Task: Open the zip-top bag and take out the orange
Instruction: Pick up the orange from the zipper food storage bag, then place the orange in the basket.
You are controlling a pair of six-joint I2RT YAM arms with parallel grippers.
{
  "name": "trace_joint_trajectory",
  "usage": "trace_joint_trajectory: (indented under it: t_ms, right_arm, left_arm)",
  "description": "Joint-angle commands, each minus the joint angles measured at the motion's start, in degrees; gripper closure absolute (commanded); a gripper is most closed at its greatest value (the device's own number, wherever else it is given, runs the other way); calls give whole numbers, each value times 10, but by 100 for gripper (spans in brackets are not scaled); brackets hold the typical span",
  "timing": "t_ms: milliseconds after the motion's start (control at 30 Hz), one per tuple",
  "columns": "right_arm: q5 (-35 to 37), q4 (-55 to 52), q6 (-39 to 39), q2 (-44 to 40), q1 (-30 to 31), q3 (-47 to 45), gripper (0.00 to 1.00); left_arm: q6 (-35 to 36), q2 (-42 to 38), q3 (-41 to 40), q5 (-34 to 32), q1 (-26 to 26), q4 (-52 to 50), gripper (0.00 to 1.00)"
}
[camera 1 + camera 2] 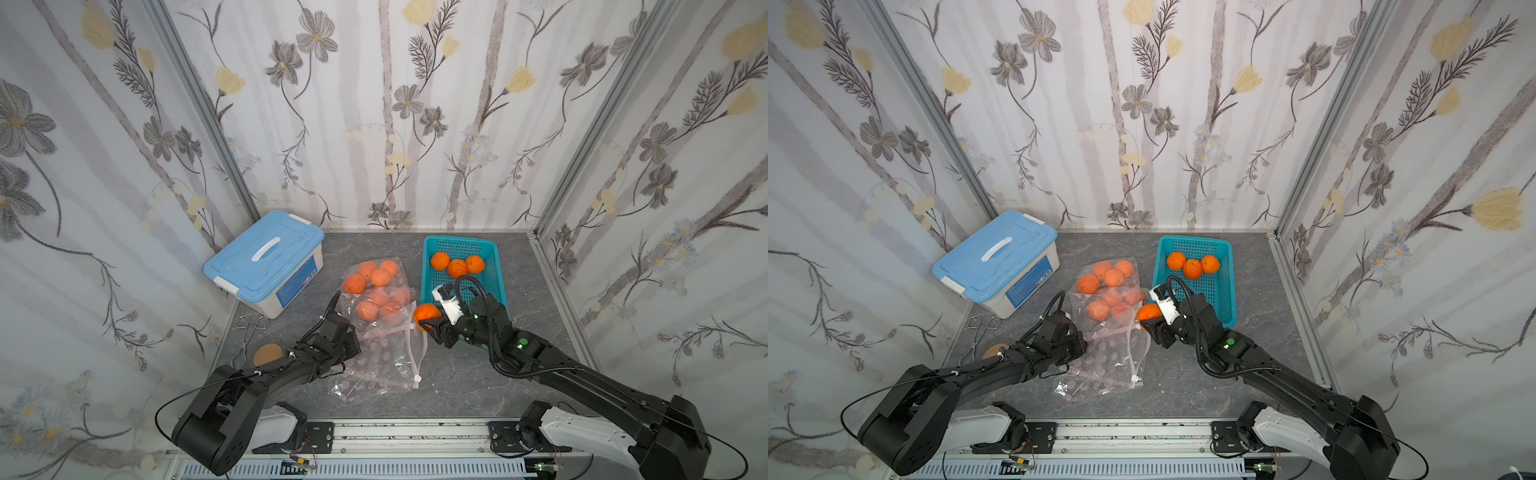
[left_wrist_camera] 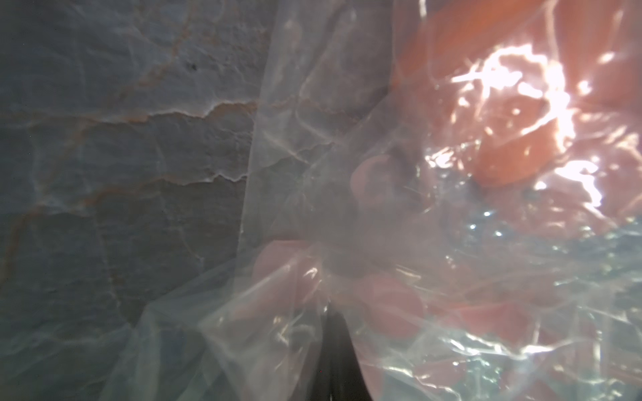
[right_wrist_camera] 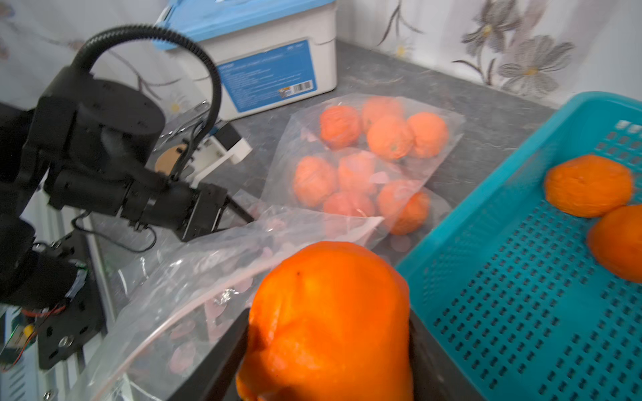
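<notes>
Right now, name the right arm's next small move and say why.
Probably carry the orange sideways over the teal basket rim, ready to release. The right gripper grips it outside the zip-top bag, the basket lies close beside it holding three oranges, and the left gripper pinches the bag.

Grey marble-veined table (image 1: 478,374), walled on 3 sides. Items resting directly on it:
1. White storage box (image 1: 266,266) w/ blue lid, far-left corner.
2. Teal mesh basket (image 1: 457,247), far right.
3. Two filled clear bags (image 1: 376,274), overlapping, centre, btwn box and basket.
4. Crumpled zip-top bag (image 1: 374,365), near-centre, touching the filled bags' near edge.
5. Metal tongs (image 1: 245,332), left edge, just beside box.
6. Round cork disc (image 1: 268,354), just right of tongs.
</notes>
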Motion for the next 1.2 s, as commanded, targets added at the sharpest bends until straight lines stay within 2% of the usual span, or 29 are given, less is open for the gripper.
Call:
trace_joint_trajectory:
  t_ms: [0,100,200,467,600,767,1067,1167]
  right_arm:
    - [32,10,52,-20,-46,-1,47]
    - [49,21,74,-7,-101,3,47]
    - [30,33,108,44,-154,20,46]
    - [9,93,138,217,-208,96,47]
    - [0,126,152,325,-213,141,46]
    - [-23,144,176,418,-213,202,46]
    - [8,117,183,508,-217,266,40]
    - [14,119,184,526,-216,282,38]
  left_arm:
    - [8,4,1,-5,1,-56,100]
    - [9,2,2,-6,1,-58,100]
    - [10,4,5,-4,1,-55,100]
    - [7,17,12,9,1,-46,100]
    - [9,5,17,6,1,-59,100]
    - [11,-22,22,2,1,-83,100]
    - [12,-66,22,-4,1,-118,100]
    - [12,-76,29,0,1,-131,96]
